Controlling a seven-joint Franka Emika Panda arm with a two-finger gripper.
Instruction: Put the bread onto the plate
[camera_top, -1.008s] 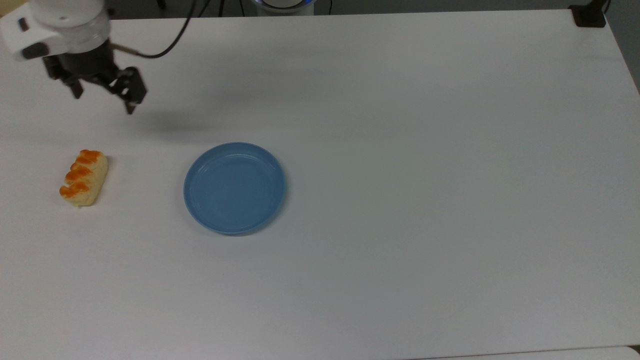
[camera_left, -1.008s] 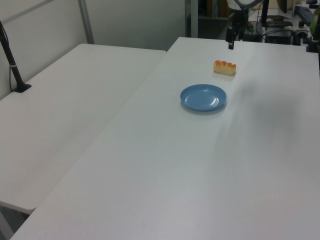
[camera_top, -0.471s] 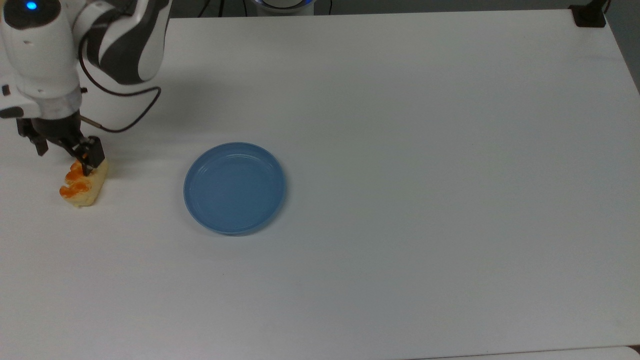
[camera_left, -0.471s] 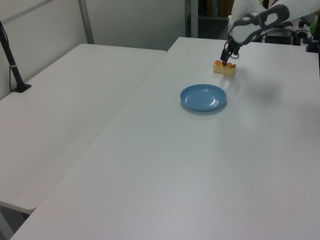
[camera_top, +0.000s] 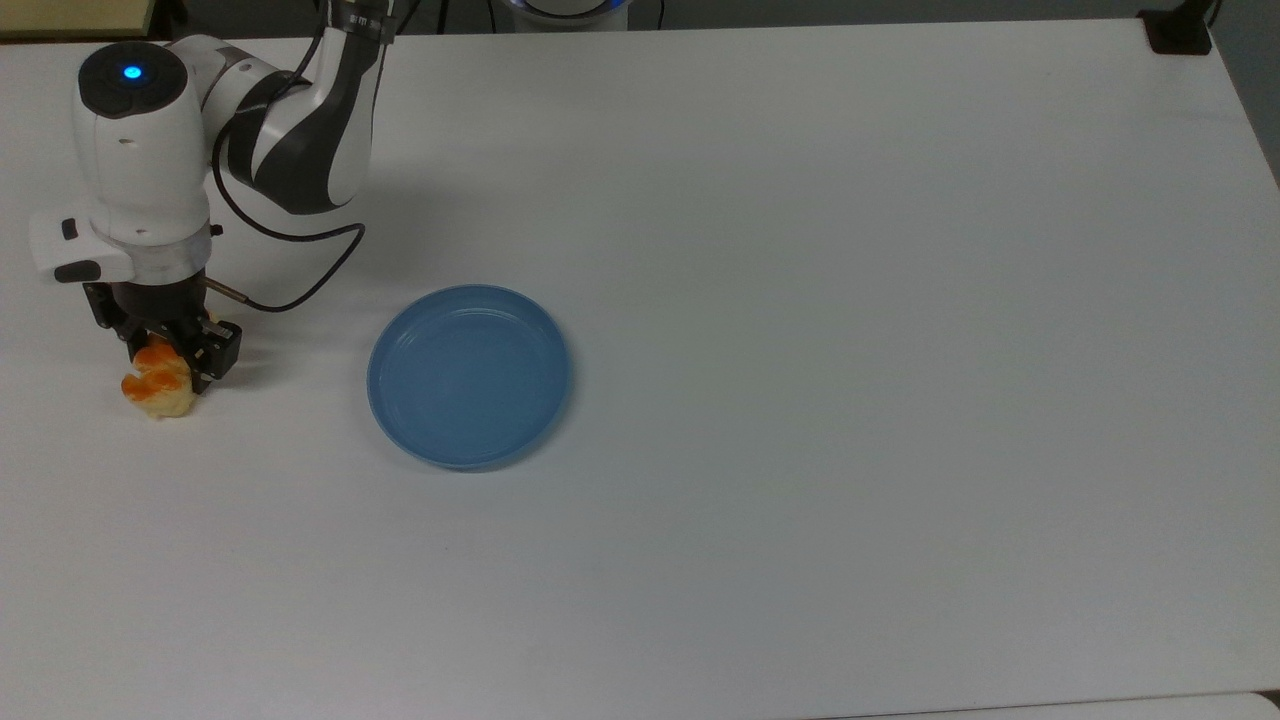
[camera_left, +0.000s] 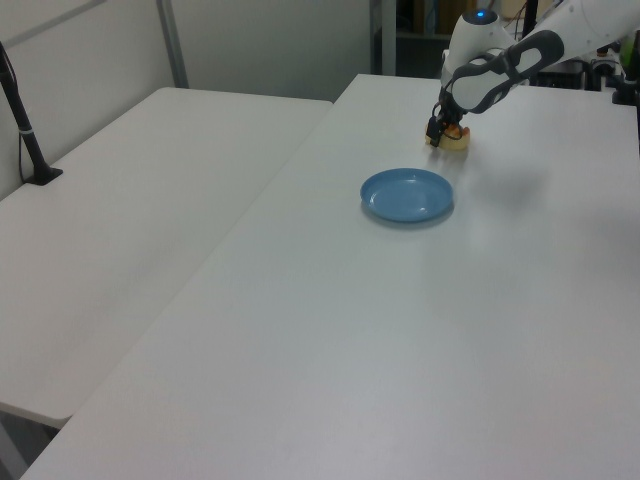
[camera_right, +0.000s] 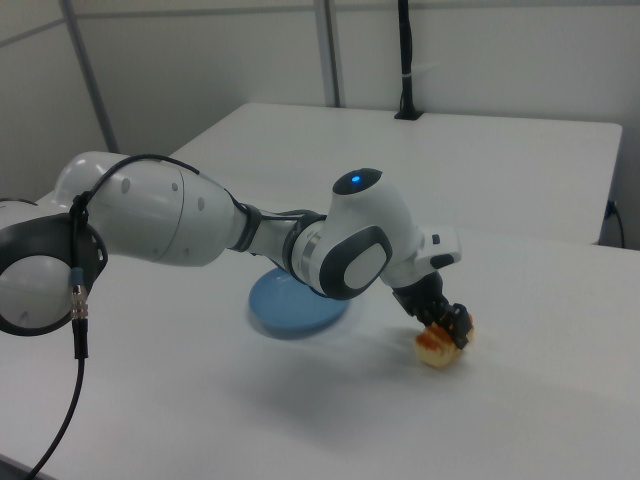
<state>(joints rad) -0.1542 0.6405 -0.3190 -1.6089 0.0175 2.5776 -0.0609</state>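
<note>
The gripper (camera_top: 168, 352) is sitting low over the bread (camera_top: 158, 386), its dark fingers straddling the upper end of the roll as the top view shows it; whether they are already pressing on the roll or only standing either side of it cannot be told from these pictures. A second ago the gripper was hanging well above and beyond the roll, fingers apart; half a second ago it was coming down at the roll's far end; now it is lower and further along the roll, covering roughly the upper half of it. The bread itself is lying on the white table (camera_top: 800, 300) where it was a second ago, near the top view's left edge, so it is judged not yet lifted. In the right view the gripper (camera_right: 447, 322) is tilting down onto the bread (camera_right: 438, 348) from the arm's wrist, and in the left view the bread (camera_left: 455, 139) is showing just beyond the fingers. The plate (camera_top: 469, 376) is lying unmoved and bare, well apart from the bread toward the top view's right, with open table between them. The approach is judged finished and the grasp is the step in hand; lifting and carrying to the plate are still to come.
</note>
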